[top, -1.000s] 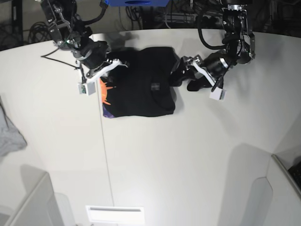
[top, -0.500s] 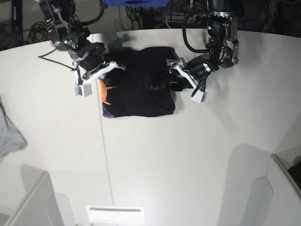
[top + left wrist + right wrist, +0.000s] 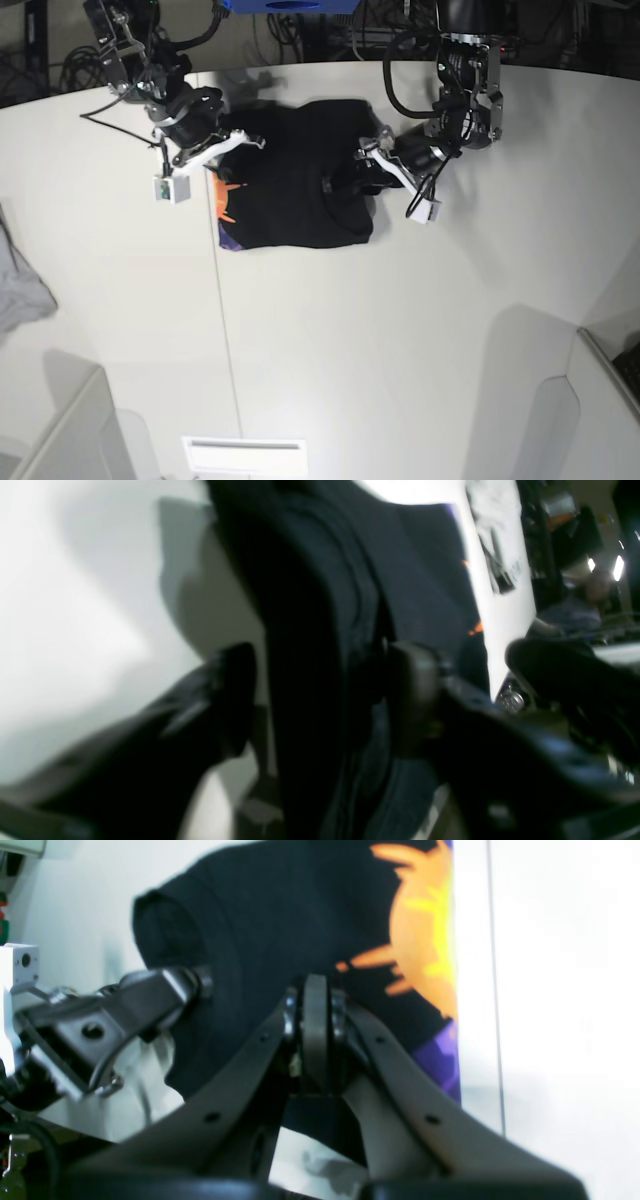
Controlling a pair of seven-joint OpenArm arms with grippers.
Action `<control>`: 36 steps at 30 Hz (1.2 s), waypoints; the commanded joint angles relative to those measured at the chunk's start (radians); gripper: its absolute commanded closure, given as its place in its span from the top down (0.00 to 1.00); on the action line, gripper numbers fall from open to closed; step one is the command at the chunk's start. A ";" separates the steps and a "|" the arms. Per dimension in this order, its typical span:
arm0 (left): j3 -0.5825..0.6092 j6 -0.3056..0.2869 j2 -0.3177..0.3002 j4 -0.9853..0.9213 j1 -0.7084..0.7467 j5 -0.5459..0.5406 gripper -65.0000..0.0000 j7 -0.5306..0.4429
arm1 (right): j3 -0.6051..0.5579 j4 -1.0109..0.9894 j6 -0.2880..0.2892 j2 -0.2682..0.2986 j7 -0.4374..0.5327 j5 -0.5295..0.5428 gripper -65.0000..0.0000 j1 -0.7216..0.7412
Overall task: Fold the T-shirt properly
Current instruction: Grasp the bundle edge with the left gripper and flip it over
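Note:
The black T-shirt (image 3: 290,190) lies folded on the white table, its orange sun print (image 3: 225,195) at the left edge. At the shirt's right edge my left gripper (image 3: 347,180) stands part-closed around a thick fold. In the left wrist view the T-shirt (image 3: 320,605) runs between the left gripper's (image 3: 322,695) fingers; a thin gap shows beside one finger (image 3: 235,695). My right gripper (image 3: 256,141) is shut at the shirt's upper left. In the right wrist view, the right gripper (image 3: 315,985) hangs over the T-shirt (image 3: 280,915) near the print (image 3: 425,930), nothing visibly held.
A small grey cloth (image 3: 20,285) lies at the table's left edge. A seam (image 3: 225,350) runs down the table. White bin walls stand at the bottom left (image 3: 60,430) and bottom right (image 3: 600,420). Cables and a blue object (image 3: 290,5) sit behind the table.
My left arm has swung left onto the shirt's right edge and its jaws have narrowed around the fold. The right gripper has shifted slightly up and left, staying shut.

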 commanded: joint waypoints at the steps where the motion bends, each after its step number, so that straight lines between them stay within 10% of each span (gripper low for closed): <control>1: 0.001 0.009 -0.003 0.009 -0.003 0.011 0.45 0.010 | 0.006 0.018 0.010 0.005 0.035 0.006 0.00 0.007; 8: 0.072 0.013 -0.007 0.009 -0.024 0.011 0.27 0.010 | 0.006 0.017 0.010 0.005 0.041 0.006 0.00 0.007; 12: 0.072 0.015 -0.007 0.009 -0.026 0.011 0.00 0.010 | 0.039 0.017 0.010 0.004 0.041 0.006 0.00 -0.010; 25: 0.084 0.015 -0.061 0.040 -0.099 0.248 0.00 0.174 | 0.262 0.017 0.010 -0.019 0.039 0.008 0.00 -0.115; 36: 0.416 0.015 -0.230 0.092 -0.211 0.294 0.00 0.205 | 0.279 0.017 0.010 -0.039 0.041 0.008 0.00 -0.150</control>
